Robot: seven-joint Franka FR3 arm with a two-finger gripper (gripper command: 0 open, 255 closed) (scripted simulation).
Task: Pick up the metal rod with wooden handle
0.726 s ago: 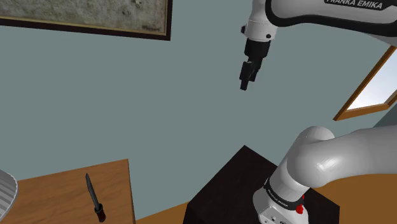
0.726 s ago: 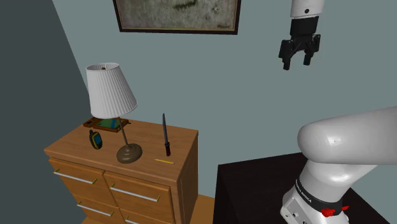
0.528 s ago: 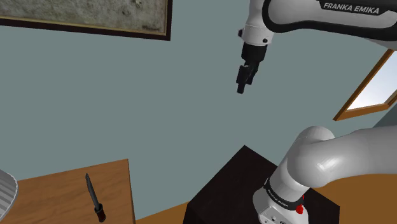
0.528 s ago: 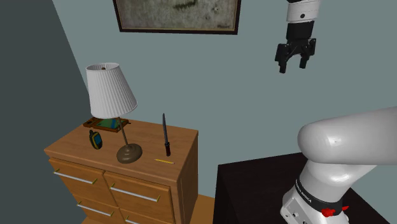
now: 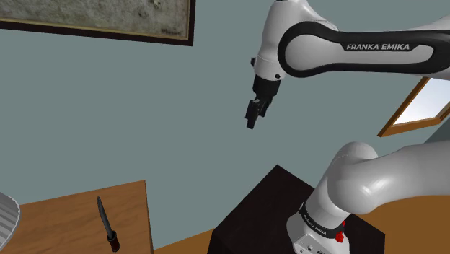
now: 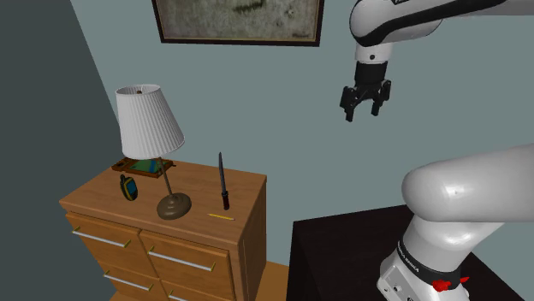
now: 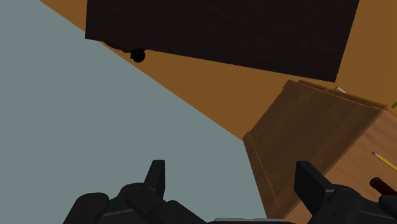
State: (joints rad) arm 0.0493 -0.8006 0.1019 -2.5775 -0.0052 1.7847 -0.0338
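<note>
— Gripper (image 6: 361, 113) first: what state?
— Fingers (image 7: 156, 177) stand apart with nothing between them. It hangs high in the air, pointing down, in front of the grey-blue wall (image 6: 282, 111).
— And the rod?
— Rod (image 6: 222, 181) stands upright on the dresser (image 6: 244, 184), well apart from my gripper, lower and toward the second exterior view's left. Its long axis runs up and down, thicker handle end at the bottom. I judge I must cross over, come down, and set my fingers across that axis.
— What's around it?
— Lamp (image 6: 150, 128) and pencil (image 6: 222, 217) share the wood top. My dark stand (image 6: 342, 248) sits beside the dresser, and a framed picture (image 6: 238, 19) hangs above.
</note>
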